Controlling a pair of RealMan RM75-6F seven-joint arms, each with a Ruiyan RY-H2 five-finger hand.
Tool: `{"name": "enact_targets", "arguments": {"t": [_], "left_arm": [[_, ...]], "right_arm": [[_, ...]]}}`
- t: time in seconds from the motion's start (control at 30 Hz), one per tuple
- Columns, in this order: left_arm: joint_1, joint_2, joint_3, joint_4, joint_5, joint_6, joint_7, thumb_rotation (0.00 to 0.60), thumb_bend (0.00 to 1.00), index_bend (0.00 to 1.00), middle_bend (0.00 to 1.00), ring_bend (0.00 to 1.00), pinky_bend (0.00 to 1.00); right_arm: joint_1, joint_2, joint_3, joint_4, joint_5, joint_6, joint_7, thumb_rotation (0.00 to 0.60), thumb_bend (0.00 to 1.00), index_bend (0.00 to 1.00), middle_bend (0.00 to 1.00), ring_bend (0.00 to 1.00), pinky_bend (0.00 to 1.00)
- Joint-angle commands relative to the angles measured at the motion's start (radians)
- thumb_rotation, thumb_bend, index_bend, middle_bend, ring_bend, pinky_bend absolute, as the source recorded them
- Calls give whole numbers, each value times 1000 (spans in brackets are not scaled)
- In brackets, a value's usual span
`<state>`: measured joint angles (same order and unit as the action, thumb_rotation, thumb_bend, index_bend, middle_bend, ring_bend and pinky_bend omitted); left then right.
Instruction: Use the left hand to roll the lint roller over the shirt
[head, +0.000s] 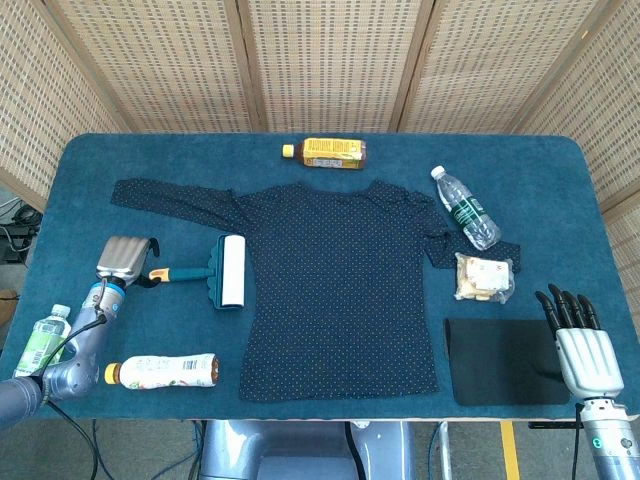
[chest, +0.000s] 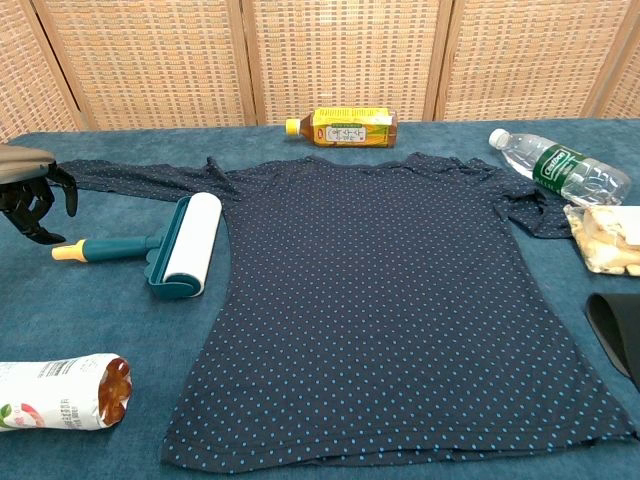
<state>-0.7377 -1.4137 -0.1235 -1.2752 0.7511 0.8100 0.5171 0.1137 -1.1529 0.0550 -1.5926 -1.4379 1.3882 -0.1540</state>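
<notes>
Head view only: right robot hand (head: 582, 340) (fingers spread, empty).

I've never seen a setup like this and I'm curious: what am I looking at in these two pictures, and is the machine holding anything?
This is a two-armed robot at a table covered in blue cloth, each arm ending in a mechanical hand. One picture looks down from its head, the other looks forward from its chest.

A dark dotted shirt lies spread flat. Beside its left edge lies a lint roller with a teal handle. Around them lie an amber tea bottle, a clear water bottle, a bagged snack, a black pad and a drink bottle.

Nothing is held. The left hand hovers at the roller's handle tip, fingers apart. The right hand waits open by the pad.
</notes>
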Motion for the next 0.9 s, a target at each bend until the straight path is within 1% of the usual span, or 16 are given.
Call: {"name": "enact_targets", "arguments": {"t": [0.03, 0.43, 0.77, 0.9], "left_arm": [[-8, -24, 3, 17, 5, 13, 6, 600, 262, 419, 723, 636, 718], [-26, -90, 16, 59, 25, 21, 25, 600, 262, 428, 723, 636, 718], [-36, -146, 27, 105, 16, 6, 40, 600, 262, 434, 723, 636, 718], [-38, -159, 30, 115, 14, 2, 45, 600, 280, 466, 723, 636, 718]], "right_arm": [[0, 1, 1, 2, -1, 1, 5, 600, 65, 0, 0, 0, 0], [-1, 1, 4, 12, -6, 9, 26, 600, 64, 0, 0, 0, 0], [0, -1, 2, 17, -8, 7, 36, 600, 65, 0, 0, 0, 0], [0, -2, 3, 19, -9, 8, 39, 600, 65, 0, 0, 0, 0]]}}
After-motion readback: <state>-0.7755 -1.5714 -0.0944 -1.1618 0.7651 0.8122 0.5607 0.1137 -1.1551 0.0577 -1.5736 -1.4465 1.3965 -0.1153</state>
